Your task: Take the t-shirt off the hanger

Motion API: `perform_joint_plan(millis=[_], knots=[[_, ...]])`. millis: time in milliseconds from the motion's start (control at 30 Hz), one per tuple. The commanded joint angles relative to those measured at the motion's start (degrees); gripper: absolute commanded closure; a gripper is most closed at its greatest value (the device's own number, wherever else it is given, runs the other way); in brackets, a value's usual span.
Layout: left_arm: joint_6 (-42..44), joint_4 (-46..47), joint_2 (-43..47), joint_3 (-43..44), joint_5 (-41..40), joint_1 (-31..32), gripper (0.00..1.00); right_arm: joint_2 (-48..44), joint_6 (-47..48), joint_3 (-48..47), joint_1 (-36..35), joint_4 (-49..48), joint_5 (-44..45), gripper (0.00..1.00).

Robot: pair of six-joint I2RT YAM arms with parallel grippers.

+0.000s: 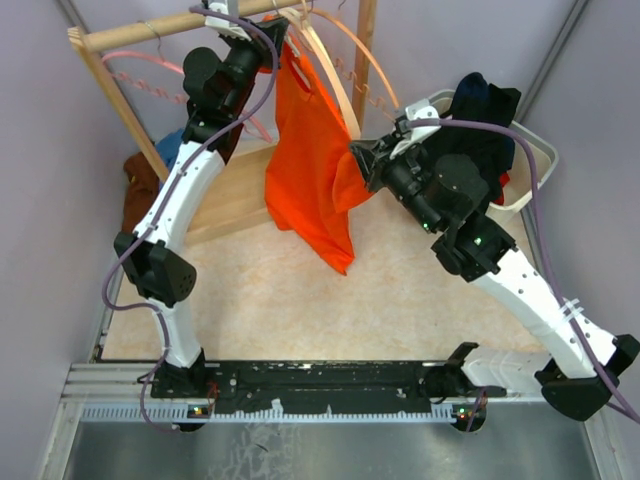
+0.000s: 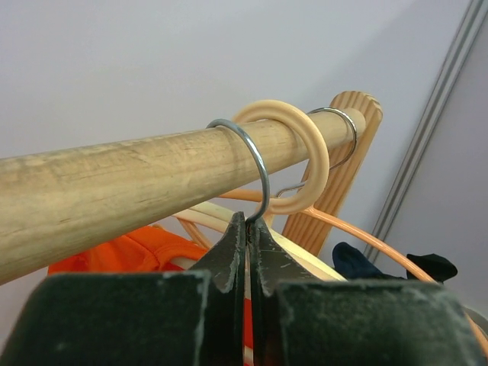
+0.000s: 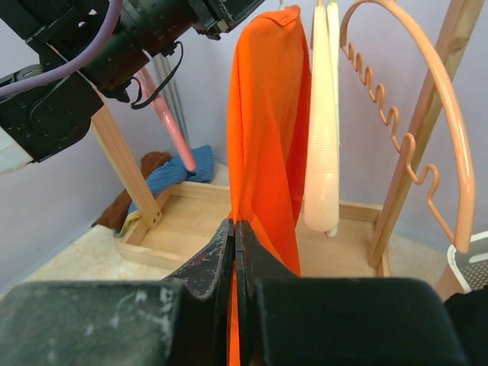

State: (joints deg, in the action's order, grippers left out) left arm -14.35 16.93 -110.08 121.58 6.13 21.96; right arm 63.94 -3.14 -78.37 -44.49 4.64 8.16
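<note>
An orange t-shirt (image 1: 305, 170) hangs from a hanger on the wooden rail (image 2: 114, 183). The hanger's metal hook (image 2: 259, 164) loops over the rail. My left gripper (image 2: 248, 221) is shut on that hook just below the rail; from above, this gripper (image 1: 268, 30) sits at the shirt's top. The hanger's pale wooden shoulder (image 2: 305, 259) shows behind the fingers, with orange cloth (image 2: 130, 248) to the left. My right gripper (image 3: 235, 225) is shut on a fold of the t-shirt (image 3: 267, 114); from above, it (image 1: 358, 160) is at the shirt's right edge.
An empty cream hanger (image 3: 320, 137) and a peach plastic hanger (image 3: 427, 114) hang right of the shirt, and a pink one (image 1: 140, 70) to the left. Beside the rack's wooden base (image 1: 235, 195) lie blue and brown cloths (image 1: 150, 170). A white basket (image 1: 535, 160) of dark clothes stands at right.
</note>
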Motion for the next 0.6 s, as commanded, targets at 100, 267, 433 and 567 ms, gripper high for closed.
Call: perform_joint_plan(millis=[100,267,433,567], knots=[[4.97,-2.19,0.70,3.41,-6.27,0.85,1.00,-6.45,1.38,1.71,0.19,-4.31,4.89,1.00],[6.43,-3.84,1.09,3.87,-8.46,0.95,1.00,-9.44,2.41,2.89,0.19,-4.78,7.15,1.00],[7.47,-4.76,1.89,3.81,-8.94,0.98,1.00,-12.91,3.73,4.93,0.19,-5.29,11.31,1.00],[8.00,-5.51,2.50,3.63,-9.11,0.94,1.00,-14.79,5.09,5.76,0.19,-5.74,14.32,1.00]])
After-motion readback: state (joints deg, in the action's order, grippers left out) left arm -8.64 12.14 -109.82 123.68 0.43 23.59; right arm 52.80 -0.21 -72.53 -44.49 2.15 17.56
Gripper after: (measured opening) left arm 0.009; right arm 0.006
